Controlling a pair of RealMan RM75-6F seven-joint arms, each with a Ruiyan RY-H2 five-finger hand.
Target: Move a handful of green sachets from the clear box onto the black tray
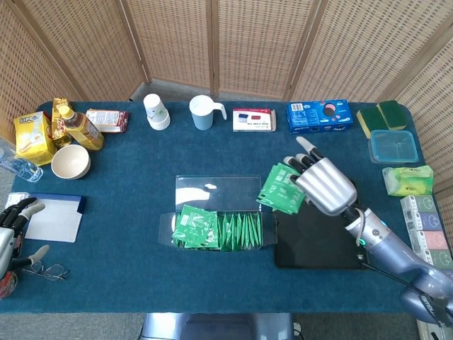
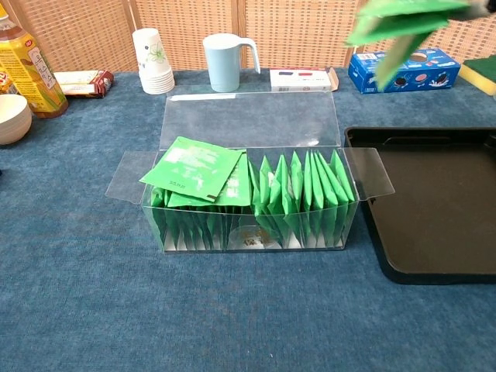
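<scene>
Low at the frame's left edge, the left hand [image 1: 13, 225] rests empty, fingers loosely apart. Mid-frame sits the box [image 1: 216, 212] of sachets. Right of it, the right hand [image 1: 322, 184] grips green sachets [image 1: 282, 190] above the tray [image 1: 318, 244].

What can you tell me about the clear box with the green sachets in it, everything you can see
The clear box is a long rectangular case of thin transparent plastic, standing open on the blue tablecloth just left of the black tray. Its lid lies folded back behind it and small flaps splay out at both ends. Green sachets stand upright in a row inside; a few lie flat on top at the left. Neither hand touches it.
</scene>
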